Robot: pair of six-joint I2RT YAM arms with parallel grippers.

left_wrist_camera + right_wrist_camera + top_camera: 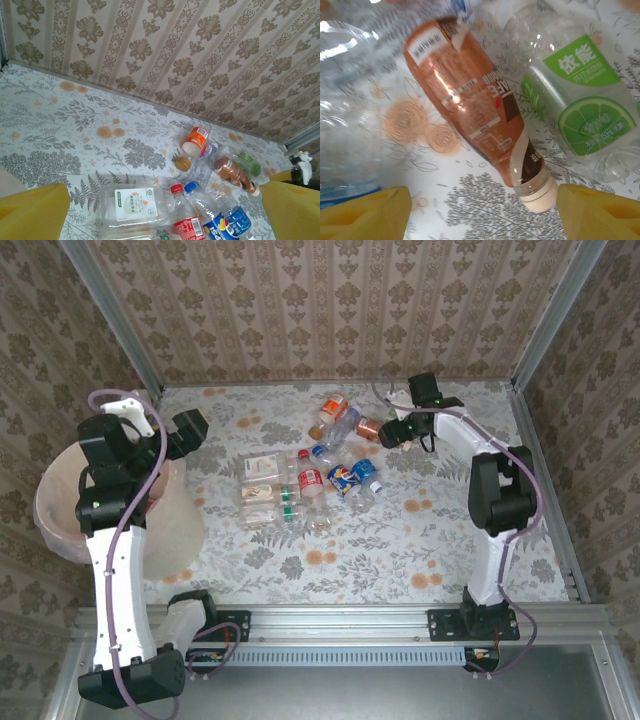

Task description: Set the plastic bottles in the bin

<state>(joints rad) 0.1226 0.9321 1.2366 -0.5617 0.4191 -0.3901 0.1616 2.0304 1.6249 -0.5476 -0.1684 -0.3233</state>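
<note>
The right gripper is spread wide over a brown-sleeved plastic bottle with a cream cap, laid flat on the floral table, well apart from the round pale pink bin. Judged light, slick and dentable, it is best taken mid-body. The left gripper is also open.

Left gripper and right gripper both hover, jaws spread wide.

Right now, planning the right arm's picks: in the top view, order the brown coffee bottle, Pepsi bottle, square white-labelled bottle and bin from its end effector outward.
1. Brown coffee bottle, beside the right end effector.
2. Pepsi bottle, mid-table.
3. Square white-labelled bottle, centre-left.
4. Bin, far left.
</note>
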